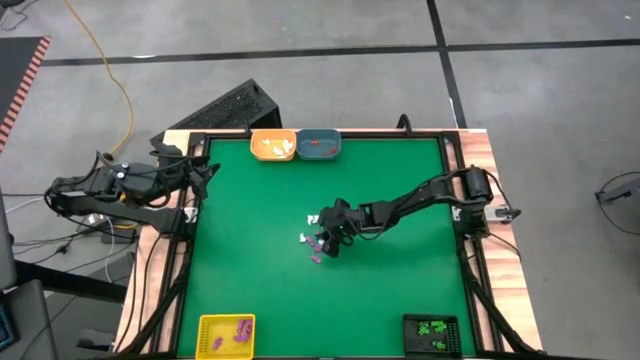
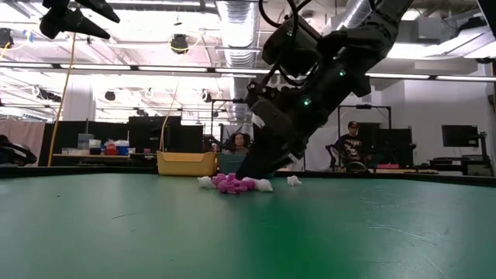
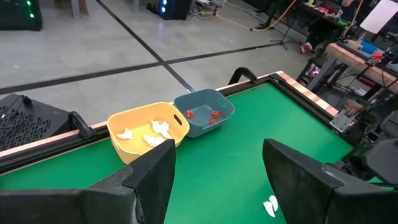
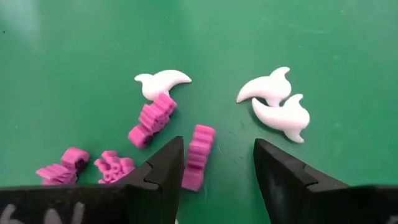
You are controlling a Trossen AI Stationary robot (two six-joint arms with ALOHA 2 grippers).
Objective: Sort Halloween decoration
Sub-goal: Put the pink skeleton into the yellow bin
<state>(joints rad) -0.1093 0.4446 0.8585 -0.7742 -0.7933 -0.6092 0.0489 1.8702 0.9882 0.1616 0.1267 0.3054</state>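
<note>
Near the middle of the green table (image 1: 400,300), my right gripper (image 4: 217,163) hung parted and empty over the leftover trinkets, a purple piece (image 4: 197,157) just beside one finger. White ghost shapes (image 4: 277,102) lay beyond. Closing there, I judged, could catch two crowded pieces; my left gripper (image 3: 217,180) waited by the table's edge.

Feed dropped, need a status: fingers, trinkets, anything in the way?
Right gripper low over the loose pile, fingers open, holding nothing. Left gripper parked at table edge, open. Purple trinkets and white trinkets unsorted on the mat. Nothing in the way.
</note>
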